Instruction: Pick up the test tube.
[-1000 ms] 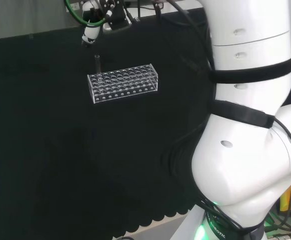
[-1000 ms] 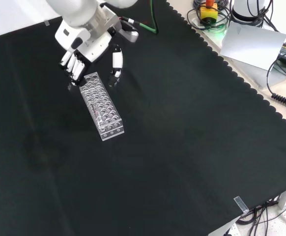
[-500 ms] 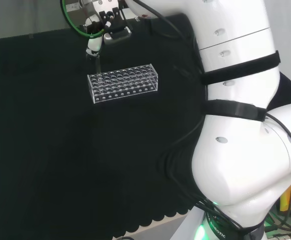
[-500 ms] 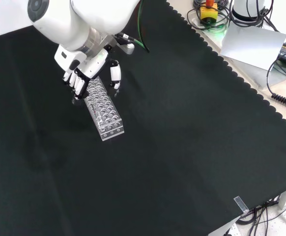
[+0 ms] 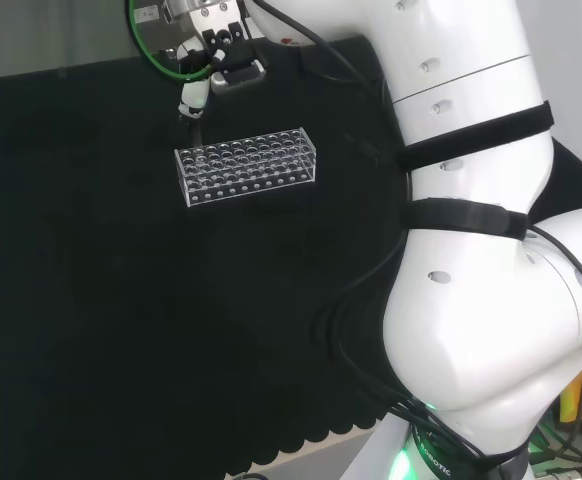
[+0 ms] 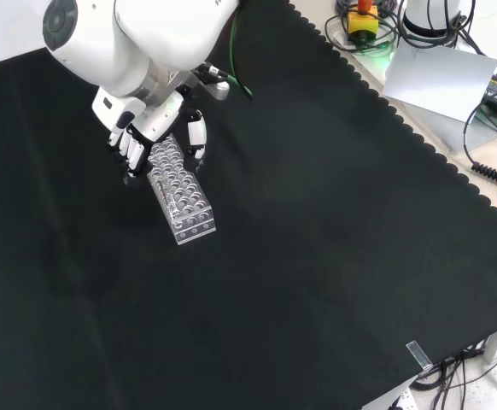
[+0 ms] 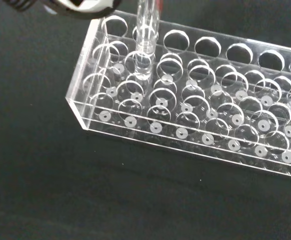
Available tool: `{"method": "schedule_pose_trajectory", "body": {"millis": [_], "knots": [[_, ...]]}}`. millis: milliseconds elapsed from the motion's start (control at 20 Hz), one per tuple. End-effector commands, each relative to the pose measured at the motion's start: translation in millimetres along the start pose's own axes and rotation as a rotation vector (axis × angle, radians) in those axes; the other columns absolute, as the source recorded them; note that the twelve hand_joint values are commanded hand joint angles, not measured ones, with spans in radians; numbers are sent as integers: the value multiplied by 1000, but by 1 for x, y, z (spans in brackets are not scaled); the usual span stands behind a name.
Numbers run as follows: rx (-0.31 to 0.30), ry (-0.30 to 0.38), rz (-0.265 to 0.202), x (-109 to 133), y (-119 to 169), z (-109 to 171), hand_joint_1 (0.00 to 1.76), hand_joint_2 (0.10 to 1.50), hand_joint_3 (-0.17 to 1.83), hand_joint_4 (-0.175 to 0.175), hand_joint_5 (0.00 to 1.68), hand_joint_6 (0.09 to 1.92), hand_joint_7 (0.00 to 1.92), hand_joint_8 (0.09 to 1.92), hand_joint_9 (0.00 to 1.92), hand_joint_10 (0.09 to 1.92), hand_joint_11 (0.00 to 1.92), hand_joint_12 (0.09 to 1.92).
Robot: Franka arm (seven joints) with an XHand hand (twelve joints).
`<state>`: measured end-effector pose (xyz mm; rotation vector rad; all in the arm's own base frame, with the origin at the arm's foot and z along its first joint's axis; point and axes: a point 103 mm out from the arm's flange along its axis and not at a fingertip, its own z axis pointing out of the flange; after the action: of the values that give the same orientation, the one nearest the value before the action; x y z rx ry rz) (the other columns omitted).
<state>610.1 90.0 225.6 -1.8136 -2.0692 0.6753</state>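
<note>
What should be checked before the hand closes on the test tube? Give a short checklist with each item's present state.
1. Test tube stands upright in the clear rack: ok.
2. Tube sits near the rack's end: ok.
3. Hand is over that end of the rack: ok.
4. Fingers already round the tube: cannot tell.
5. Neighbouring holes around the tube hold nothing: ok.
6. Rack lies flat on the black cloth: ok.

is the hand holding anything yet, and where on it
Nothing yet. The hand is over the rack end where the test tube stands, but no contact shows.
</note>
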Motion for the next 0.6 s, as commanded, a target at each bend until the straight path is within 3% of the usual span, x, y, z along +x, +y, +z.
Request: {"method": "schedule_pose_trajectory", "body": {"millis": [50,300,600], "knots": [[22,-6,15,-7,12,21,841,730,523,-136,463,149,642,873,468,855,197,1551],[23,-13,26,-9,14,28,852,718,546,-135,478,197,695,876,505,842,222,1540],[-3,4,29,-7,15,29,872,689,601,-132,427,533,762,866,581,805,255,1519]]}}
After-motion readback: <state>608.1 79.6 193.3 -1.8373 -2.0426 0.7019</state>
